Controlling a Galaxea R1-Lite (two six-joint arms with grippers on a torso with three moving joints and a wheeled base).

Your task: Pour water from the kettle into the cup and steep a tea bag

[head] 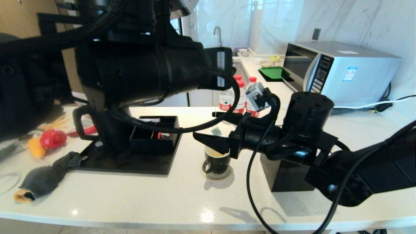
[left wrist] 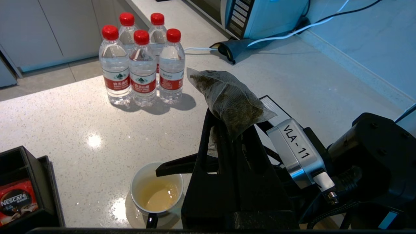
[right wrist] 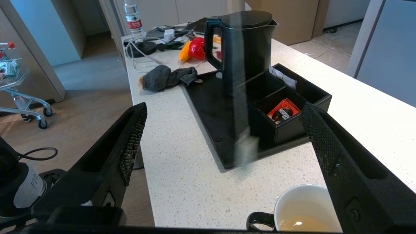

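Note:
My left gripper is shut on the grey-green tea bag, which sticks out past its fingertips, high above the counter. Below stands the cup on a coaster, black outside and white inside, with pale yellowish water in it. My right gripper is open just above the cup, one finger reaching over the rim. In the right wrist view a blurred pale tag hangs on its string between the open fingers. The kettle stands on the black tray, partly hidden by my left arm in the head view.
A black tray holds a compartment box with a red packet. Several red-capped bottles stand behind the cup. A black cube box sits under my right arm. A microwave stands far right, a grey cloth left.

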